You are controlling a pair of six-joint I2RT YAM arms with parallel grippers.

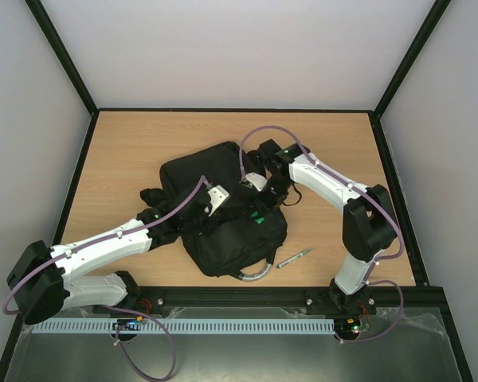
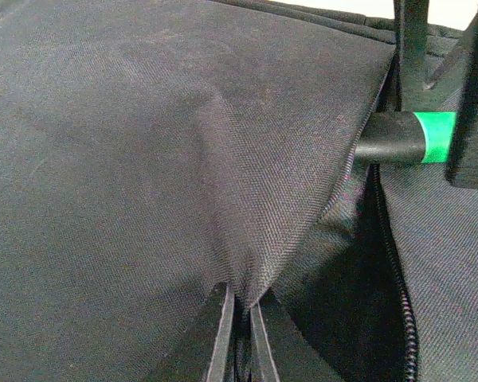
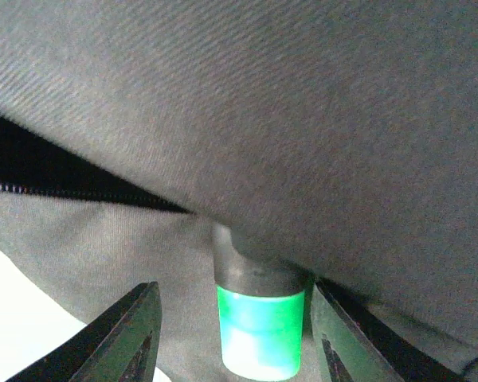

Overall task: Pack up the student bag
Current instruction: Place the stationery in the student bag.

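Black woven fabric of the student bag (image 1: 227, 243), which lies at the centre of the wooden surface (image 1: 127, 151) with its grey loop handle (image 1: 255, 275) at 6 o'clock, towards the arm bases. Entering from 8 o'clock, the left claw (image 2: 240, 318) is pinched together on the edge of the bag's flap (image 2: 183, 143) and holds it raised, so that a dark mouth gapes beside the zip (image 2: 402, 310). Reaching in from 2 o'clock, the right claw (image 3: 233, 301) stands apart around a black marker (image 3: 259, 330) with a green end. A gap shows on at least one side of the barrel, so the marker is not clamped, and its far end is hidden under the flap. Step in hand, as judged: delivery of the marker into the opening. To do it well, the left claw should hold the flap high and taut until the marker lies wholly inside. The right claw should draw back along the marker's own axis, jaws wide, so as not to drag it out or catch the zip teeth. A pen (image 1: 294, 258) lies on the surface at 4 o'clock of the bag, apart from it, and probably goes in next. No brand, label or writing is legible in any view; the green band bears none.
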